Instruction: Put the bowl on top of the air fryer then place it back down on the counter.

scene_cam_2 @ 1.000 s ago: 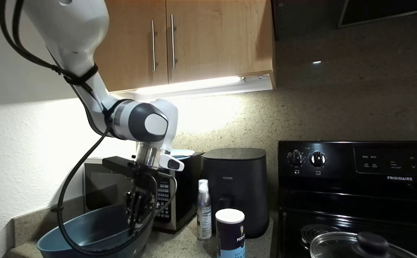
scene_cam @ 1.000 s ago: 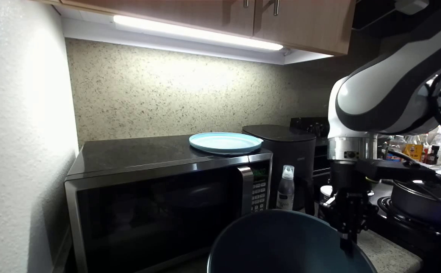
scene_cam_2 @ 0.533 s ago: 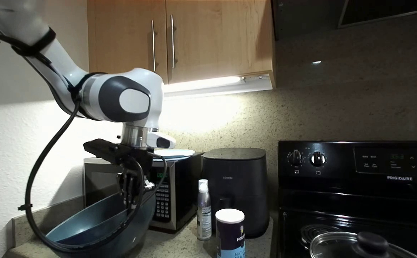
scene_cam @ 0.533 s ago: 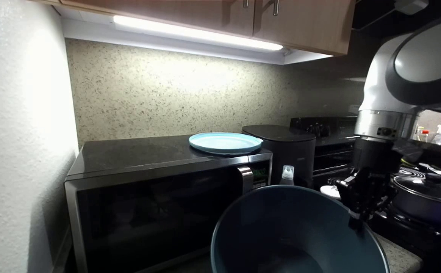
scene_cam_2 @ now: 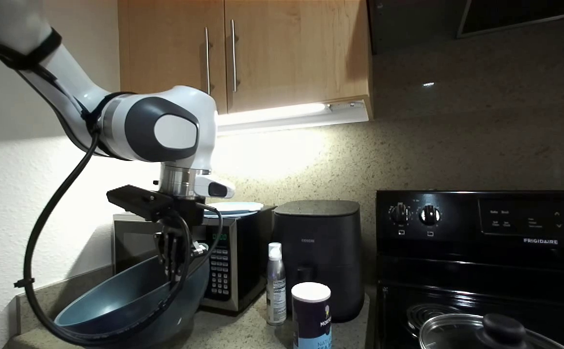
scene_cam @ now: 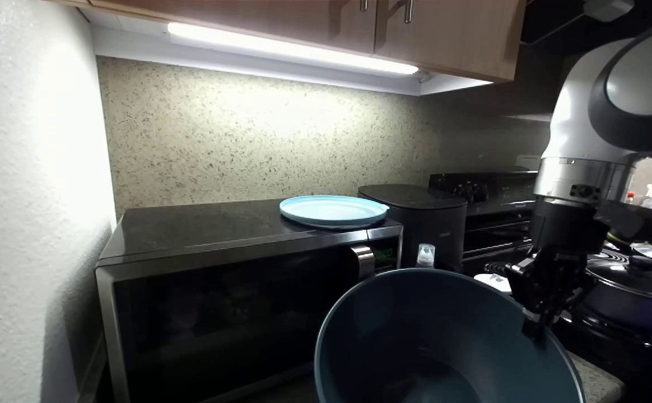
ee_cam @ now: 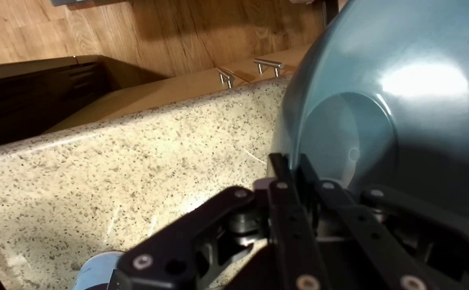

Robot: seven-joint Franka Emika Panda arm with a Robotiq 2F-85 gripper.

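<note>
The large dark teal bowl (scene_cam: 415, 336) is tilted, with its gripped side high, in an exterior view; it also shows in an exterior view (scene_cam_2: 112, 300) in front of the microwave. My gripper (scene_cam: 536, 330) is shut on the bowl's rim, one finger inside and one outside, as the wrist view (ee_cam: 291, 161) shows. The bowl's underside is hidden, so I cannot tell whether it touches the counter. The black air fryer (scene_cam_2: 318, 261) stands beside the microwave, apart from the bowl; its flat top (scene_cam: 413, 196) is bare. The speckled counter (ee_cam: 138, 181) lies below the gripper.
A steel-fronted microwave (scene_cam: 236, 324) has a pale-blue plate (scene_cam: 334, 210) on top. A spray bottle (scene_cam_2: 276, 286) and a salt canister (scene_cam_2: 311, 315) stand before the air fryer. A wooden cabinet (scene_cam_2: 291, 53) hangs above. A black stove (scene_cam_2: 480, 252) with a lidded pot (scene_cam: 634, 291) is alongside.
The gripper has risen and moved away from the microwave, still holding the rim. The bowl's gripped side has come up with it and the bowl is more tilted. Motion slowed in the last half second.
</note>
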